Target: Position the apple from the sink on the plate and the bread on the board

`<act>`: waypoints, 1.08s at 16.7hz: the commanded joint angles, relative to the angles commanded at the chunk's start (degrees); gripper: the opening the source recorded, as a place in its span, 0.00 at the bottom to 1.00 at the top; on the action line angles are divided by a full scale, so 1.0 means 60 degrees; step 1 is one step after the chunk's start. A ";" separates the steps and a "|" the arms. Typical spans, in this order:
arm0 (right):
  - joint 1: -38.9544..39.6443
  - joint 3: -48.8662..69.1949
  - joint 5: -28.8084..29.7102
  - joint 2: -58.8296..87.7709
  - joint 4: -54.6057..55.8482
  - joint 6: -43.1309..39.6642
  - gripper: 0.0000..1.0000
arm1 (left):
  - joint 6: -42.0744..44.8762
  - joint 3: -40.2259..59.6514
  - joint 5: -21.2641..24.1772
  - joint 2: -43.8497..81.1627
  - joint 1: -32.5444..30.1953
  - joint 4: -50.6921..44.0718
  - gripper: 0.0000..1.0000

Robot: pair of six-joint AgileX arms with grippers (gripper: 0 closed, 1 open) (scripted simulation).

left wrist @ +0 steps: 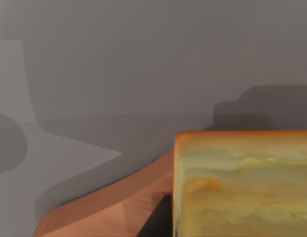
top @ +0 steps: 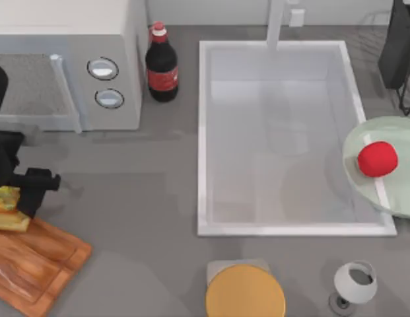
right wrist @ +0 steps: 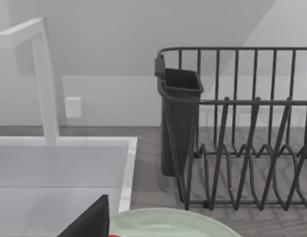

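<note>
- Our left gripper (top: 13,198) is at the top view's left edge, over the far corner of the board (top: 33,261), fingers clamped on the bread (top: 8,210).
- Bread sits at the board's upper-left corner; we cannot tell whether it touches the wood. In the left wrist view the bread (left wrist: 242,185) is close up, the board (left wrist: 109,210) just beside and below it.
- Apple (top: 377,159) lies on the plate (top: 396,195), toward its left part; the plate overlaps the right rim of the sink (top: 203,139).
- Right arm out of the top view; we cannot tell the right gripper's finger state.
- Right wrist view: plate (right wrist: 173,224) rim, sink (right wrist: 69,143) rim and faucet (right wrist: 44,84), dark dish rack (right wrist: 242,128) behind.
- Also on the table: cola bottle (top: 162,65), microwave (top: 66,63), orange-yellow disc (top: 245,292), upright glass (top: 354,285).
</note>
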 joint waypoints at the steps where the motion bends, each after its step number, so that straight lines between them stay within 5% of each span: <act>1: 0.0000 0.0000 0.0000 0.0000 0.0000 0.0000 1.00 | 0.0000 0.0000 0.0000 0.0000 0.0000 0.0000 0.17; 4: 0.0000 0.0000 0.0000 0.0000 0.0000 0.0000 1.00 | 0.0000 0.0000 0.0000 0.0000 0.0000 0.0000 0.00; 18: 0.0000 0.0000 0.0000 0.0000 0.0000 0.0000 1.00 | -0.0044 0.0472 0.0011 -0.0671 0.0058 -0.1323 0.00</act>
